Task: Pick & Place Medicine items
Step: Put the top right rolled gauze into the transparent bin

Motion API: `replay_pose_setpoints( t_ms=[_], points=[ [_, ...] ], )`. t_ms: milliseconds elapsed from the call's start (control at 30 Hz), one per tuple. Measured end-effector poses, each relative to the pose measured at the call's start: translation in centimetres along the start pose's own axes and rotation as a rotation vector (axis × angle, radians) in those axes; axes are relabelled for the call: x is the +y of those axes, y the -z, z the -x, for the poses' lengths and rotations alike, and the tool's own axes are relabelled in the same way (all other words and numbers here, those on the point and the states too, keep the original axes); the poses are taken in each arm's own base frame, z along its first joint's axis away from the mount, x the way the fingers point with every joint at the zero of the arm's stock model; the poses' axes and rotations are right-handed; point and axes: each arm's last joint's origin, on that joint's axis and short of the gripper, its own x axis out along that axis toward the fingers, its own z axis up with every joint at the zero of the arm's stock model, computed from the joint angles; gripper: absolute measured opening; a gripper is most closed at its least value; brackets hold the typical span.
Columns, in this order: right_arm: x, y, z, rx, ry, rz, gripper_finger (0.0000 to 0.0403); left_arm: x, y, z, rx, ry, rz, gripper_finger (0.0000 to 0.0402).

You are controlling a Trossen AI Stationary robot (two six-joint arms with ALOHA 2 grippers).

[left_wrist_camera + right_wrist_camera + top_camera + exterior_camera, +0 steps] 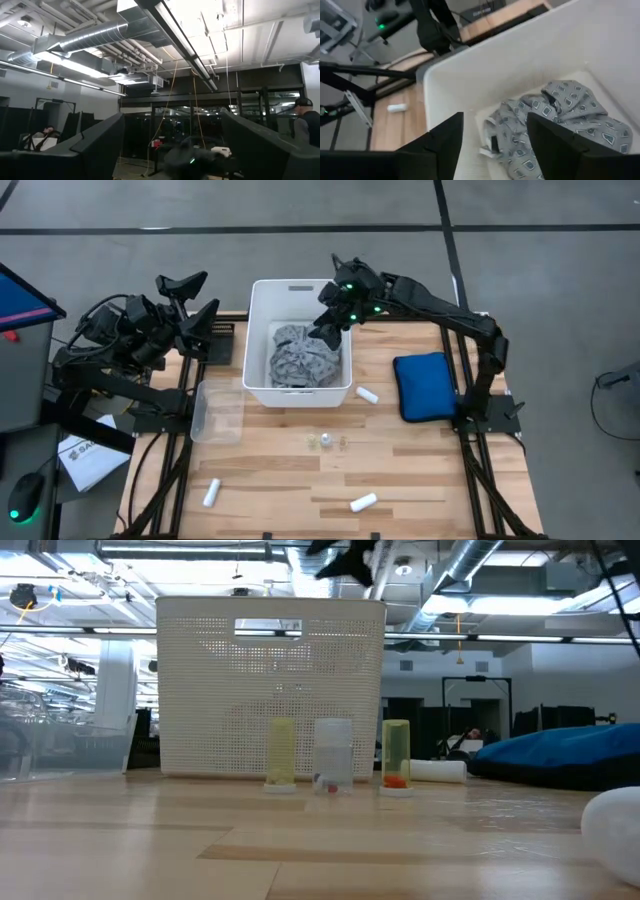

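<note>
Three white tubes lie on the table: one near the bin's right near corner, one at the near left, one near the front edge. Three tiny vials stand upright in a row in front of the bin; in the low view two are yellowish and one is clear. My right gripper hangs open above the white bin, its fingers over the grey patterned cloth inside. My left gripper waits open at the table's far left, raised.
A blue padded pouch lies right of the bin. A clear plastic container sits left of the bin's near corner. A person stands in the room beyond. Open wood lies between the vials and the near tubes.
</note>
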Motion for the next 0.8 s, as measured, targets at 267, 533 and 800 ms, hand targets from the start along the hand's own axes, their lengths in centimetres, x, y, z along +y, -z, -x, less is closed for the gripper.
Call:
replay_pose_setpoints(
  t_ms=[267,533,800],
  points=[
    [4.6,3.0,7.1,0.119,0.096,0.033,0.0190,0.0,0.0,0.0,0.001,0.000,0.000,0.0324],
    [8.3,7.2,13.1,0.215,0.300,0.004,0.0182,0.0,0.1,0.0,0.013,0.004,-0.007,0.0324],
    [12.7,12.0,16.3,0.134,0.391,-0.055,0.0184,0.4,-0.3,0.5,0.016,0.005,-0.009,0.0324]
  ],
)
